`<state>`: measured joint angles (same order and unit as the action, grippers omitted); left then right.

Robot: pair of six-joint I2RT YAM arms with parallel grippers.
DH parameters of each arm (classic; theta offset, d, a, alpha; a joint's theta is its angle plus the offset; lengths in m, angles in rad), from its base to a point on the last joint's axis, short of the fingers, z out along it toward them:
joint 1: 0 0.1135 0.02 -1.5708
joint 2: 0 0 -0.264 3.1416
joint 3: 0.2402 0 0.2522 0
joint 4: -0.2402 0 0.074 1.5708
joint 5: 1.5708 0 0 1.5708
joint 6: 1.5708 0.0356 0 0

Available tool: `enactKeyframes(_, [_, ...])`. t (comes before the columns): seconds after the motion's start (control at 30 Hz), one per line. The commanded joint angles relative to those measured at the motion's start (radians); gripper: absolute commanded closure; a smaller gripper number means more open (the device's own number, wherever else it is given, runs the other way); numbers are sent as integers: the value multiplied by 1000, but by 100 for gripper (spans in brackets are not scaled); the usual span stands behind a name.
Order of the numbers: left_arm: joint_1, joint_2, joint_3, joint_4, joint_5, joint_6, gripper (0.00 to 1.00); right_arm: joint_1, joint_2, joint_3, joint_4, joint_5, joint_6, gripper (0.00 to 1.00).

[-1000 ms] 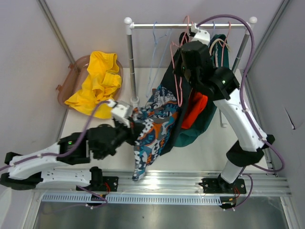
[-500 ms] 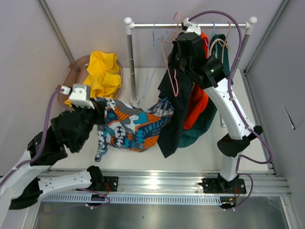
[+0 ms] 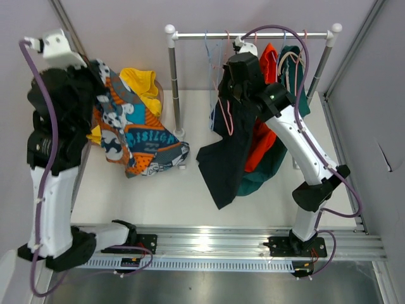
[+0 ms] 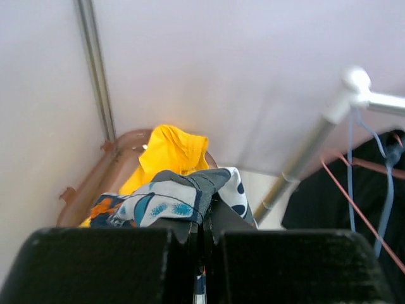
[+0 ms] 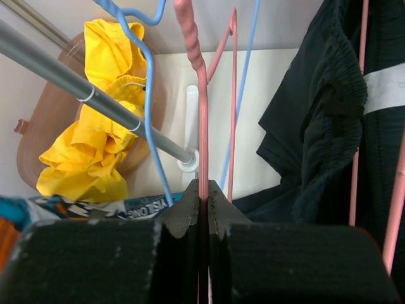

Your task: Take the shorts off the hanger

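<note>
Left hand (image 4: 204,237) pinched shut on blue-orange-white patterned fabric shorts (image 3: 136,136) above the surface's (image 3: 158,196) far-left corner, over bright yellow shorts (image 3: 142,85) in a brown plastic basket (image 5: 28,139). Right hand (image 5: 204,196) clamps a pink wire hanger (image 5: 202,126) beside dark navy shorts (image 3: 224,161). Orange-red shorts (image 3: 259,145) and teal green shorts (image 3: 256,183) hang behind, partly hidden. The near edge lies bare.

Left gripper (image 4: 202,237) swings up and far left, carrying patterned shorts (image 3: 136,136) from mid-table to over basket (image 4: 88,190). Right gripper (image 5: 204,193), pinching pink hanger (image 5: 202,126), shifts left along rail (image 3: 285,34); dark shorts (image 3: 224,158) now hang free.
</note>
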<state>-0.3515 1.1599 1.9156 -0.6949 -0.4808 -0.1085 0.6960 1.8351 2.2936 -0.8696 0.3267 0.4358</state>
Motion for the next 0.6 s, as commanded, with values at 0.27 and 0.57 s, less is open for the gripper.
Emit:
enactKeyframes(0.27, [348,487,552,-28,285,-95,100,13,-172,-218,53,-26,30,15])
enactKeyframes(0.57, [404,757,674,-6,108,-59,42,23,-350,-539,146,-54,80,7])
